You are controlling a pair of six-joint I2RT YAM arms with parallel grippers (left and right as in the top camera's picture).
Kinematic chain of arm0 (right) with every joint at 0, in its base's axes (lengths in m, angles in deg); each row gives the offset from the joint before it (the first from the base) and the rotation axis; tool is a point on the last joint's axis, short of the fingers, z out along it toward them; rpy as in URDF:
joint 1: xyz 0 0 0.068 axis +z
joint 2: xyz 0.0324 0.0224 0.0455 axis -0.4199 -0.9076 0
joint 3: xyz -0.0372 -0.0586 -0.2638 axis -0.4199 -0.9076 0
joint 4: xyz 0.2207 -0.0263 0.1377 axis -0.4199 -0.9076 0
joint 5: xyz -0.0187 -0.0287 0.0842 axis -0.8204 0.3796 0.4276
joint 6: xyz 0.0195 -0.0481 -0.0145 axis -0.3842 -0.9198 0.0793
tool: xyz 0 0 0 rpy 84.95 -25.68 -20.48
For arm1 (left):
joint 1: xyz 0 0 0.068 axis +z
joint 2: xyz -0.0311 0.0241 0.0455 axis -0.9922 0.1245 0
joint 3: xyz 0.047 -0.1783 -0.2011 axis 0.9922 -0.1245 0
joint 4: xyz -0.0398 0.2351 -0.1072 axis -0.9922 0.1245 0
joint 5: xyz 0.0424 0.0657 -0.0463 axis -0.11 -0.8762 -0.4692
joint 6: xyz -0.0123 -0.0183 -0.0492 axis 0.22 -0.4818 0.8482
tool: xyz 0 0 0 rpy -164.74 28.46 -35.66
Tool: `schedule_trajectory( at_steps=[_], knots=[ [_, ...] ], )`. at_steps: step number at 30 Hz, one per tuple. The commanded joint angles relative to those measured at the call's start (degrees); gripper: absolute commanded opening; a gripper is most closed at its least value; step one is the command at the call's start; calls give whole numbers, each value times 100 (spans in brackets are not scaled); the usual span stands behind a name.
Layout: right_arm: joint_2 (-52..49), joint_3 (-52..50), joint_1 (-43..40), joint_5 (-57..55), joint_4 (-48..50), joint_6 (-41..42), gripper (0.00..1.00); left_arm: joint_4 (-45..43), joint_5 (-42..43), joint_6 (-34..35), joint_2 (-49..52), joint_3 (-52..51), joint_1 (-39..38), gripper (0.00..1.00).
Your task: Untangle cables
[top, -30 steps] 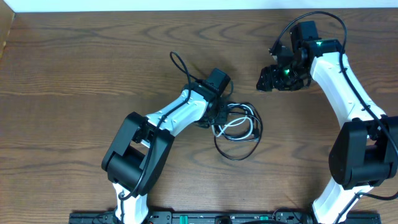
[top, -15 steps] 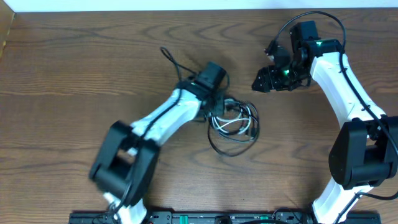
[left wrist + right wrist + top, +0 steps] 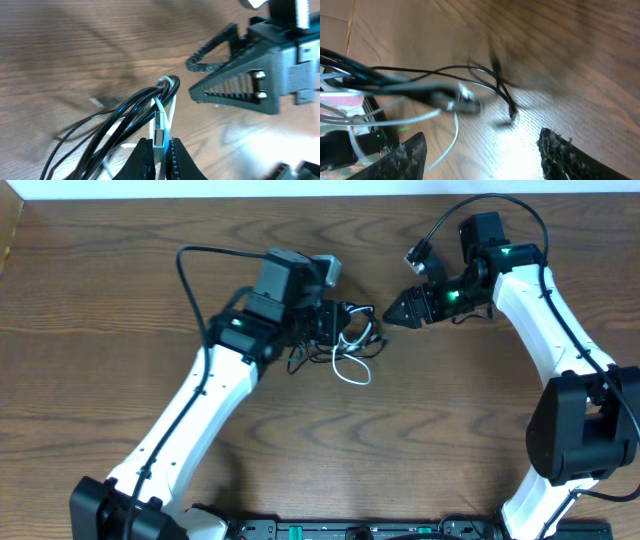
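Your left gripper (image 3: 159, 146) has its jaws pinched narrow on the silvery plug end of the thin white cord (image 3: 159, 131). The thin black cords (image 3: 131, 106) run in loops alongside it and bunch together with it just past the jaws. From overhead, the tangle sits toward the far middle of the brown wooden table (image 3: 100, 300), right at the tip of your left arm, with a white loop trailing toward you.

Your right gripper (image 3: 398, 308) points at the bundle from the right, close to it but apart from it. Its jaws stand wide with nothing between them.

The right wrist view is blurred, so you cannot tell there which cord crosses over which.
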Motion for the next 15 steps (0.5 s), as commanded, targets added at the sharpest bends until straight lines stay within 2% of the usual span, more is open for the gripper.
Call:
schedule_trajectory(
  at_steps=[1, 6, 15],
  knots=[
    [98, -15, 153, 136, 107, -166, 68, -90, 1322, -275, -2, 96, 424, 7],
    [98, -17, 376, 50, 219, -179, 70, -291, 2022, 2, -2, 96, 859, 7],
    [96, -17, 713, -680, 553, 752, 64, -601, 2114, 839, -2, 96, 1032, 8]
  ],
)
